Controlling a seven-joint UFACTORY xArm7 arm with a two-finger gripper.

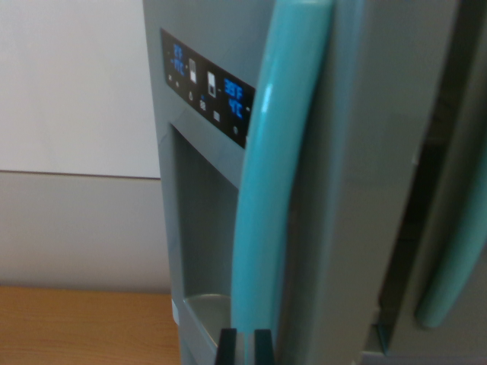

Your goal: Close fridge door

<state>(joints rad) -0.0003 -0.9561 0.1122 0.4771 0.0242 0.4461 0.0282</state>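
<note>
Wrist view: a grey fridge fills most of the frame, from the top edge to the bottom and from just left of centre to the right edge. Its left door faces the camera at a slant. The right door stands at the far right of the frame, and a dark vertical gap runs between the two doors, narrower toward the bottom, so the fridge is not fully shut.

Behind the fridge, a white wall takes the upper left of the frame, with a duller grey band under it. A wooden counter fills the lower left corner.

A long teal handle runs down the centre of the frame from the top edge almost to the bottom. A second teal handle curves down the right edge on the right door.

A recessed dispenser bay sits in the left door, left of the central handle. Above it, a black panel shows blue digits, blurred but partly readable.

At the bottom edge, just below the end of the central handle, two small black fingertips of the tool stand slightly apart with a narrow gap between them, pinching nothing.
</note>
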